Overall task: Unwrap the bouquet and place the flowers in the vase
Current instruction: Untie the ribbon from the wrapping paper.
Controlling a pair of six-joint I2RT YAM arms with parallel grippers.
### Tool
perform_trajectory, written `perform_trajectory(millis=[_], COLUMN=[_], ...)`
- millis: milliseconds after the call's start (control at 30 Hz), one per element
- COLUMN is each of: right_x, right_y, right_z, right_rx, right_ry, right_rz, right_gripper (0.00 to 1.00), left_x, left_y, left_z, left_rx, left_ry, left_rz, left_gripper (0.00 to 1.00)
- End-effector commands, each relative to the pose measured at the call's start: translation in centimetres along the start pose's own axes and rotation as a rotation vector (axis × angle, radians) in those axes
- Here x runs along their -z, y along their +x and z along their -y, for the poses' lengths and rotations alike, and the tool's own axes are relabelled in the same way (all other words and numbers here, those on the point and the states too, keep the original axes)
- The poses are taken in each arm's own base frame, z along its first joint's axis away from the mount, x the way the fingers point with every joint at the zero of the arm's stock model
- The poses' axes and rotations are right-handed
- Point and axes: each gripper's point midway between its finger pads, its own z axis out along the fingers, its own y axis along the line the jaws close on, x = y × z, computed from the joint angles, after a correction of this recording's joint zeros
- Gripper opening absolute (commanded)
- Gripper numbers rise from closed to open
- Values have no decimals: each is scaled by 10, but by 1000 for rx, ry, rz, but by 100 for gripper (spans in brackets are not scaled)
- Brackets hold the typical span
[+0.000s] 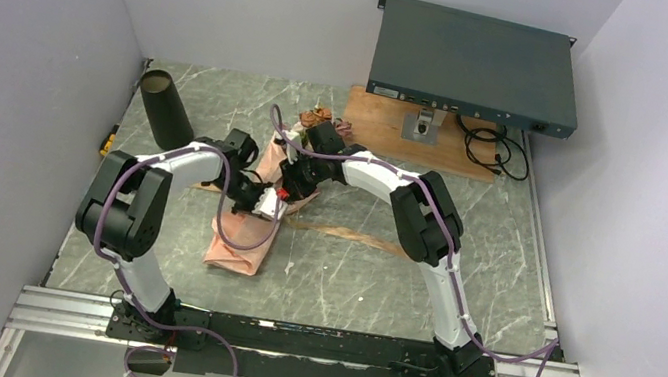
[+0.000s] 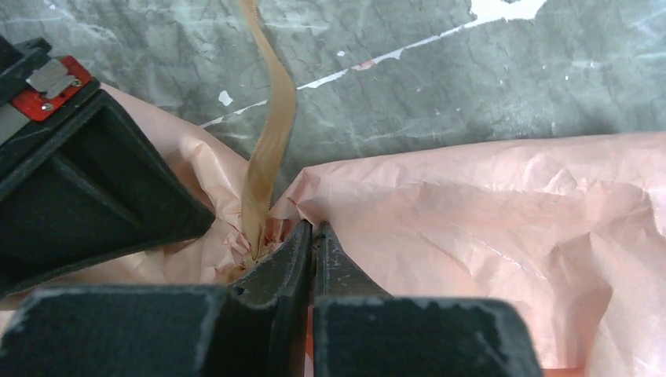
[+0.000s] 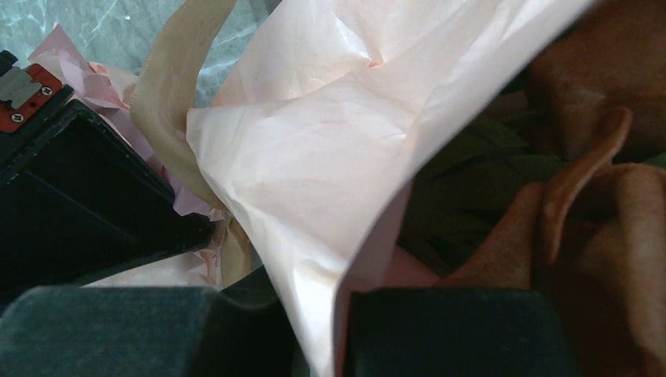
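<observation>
The bouquet lies mid-table, its roses (image 1: 320, 122) pointing to the back and its salmon-pink paper (image 1: 240, 243) spread toward me. A tan ribbon (image 1: 343, 235) trails off to the right. My left gripper (image 2: 312, 230) is shut, its tips pinching a fold of the paper (image 2: 471, 212) beside the ribbon (image 2: 271, 133). My right gripper (image 3: 338, 302) is shut on a lifted flap of paper (image 3: 314, 157) that runs down between its fingers; a rust rose (image 3: 605, 181) and dark leaves (image 3: 471, 177) show behind it. Both grippers meet over the wrap (image 1: 281, 190). The black vase (image 1: 165, 108) stands at the back left.
A dark grey rack box (image 1: 476, 64) sits on a stand over a wooden board (image 1: 390, 132) at the back right, with black cables (image 1: 499, 154) beside it. White walls close in on both sides. A small yellow object (image 1: 104, 145) lies at the left edge.
</observation>
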Motion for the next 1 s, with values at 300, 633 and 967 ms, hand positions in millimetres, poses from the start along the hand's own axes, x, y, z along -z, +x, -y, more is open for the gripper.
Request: perform_trajectory(millis=[300, 633, 967], right_x=[0, -1, -2], right_y=[61, 58, 60], right_z=[52, 50, 45], right_rx=[-105, -114, -103], right_ry=[144, 132, 133], right_rz=[-144, -129, -133], right_gripper=[8, 8, 8], left_x=[3, 20, 82], left_y=[59, 29, -47], left_z=[110, 90, -17], left_rx=[-96, -76, 225], left_ry=[362, 205, -175], left_rz=[-171, -100, 159], left_gripper=[7, 20, 35])
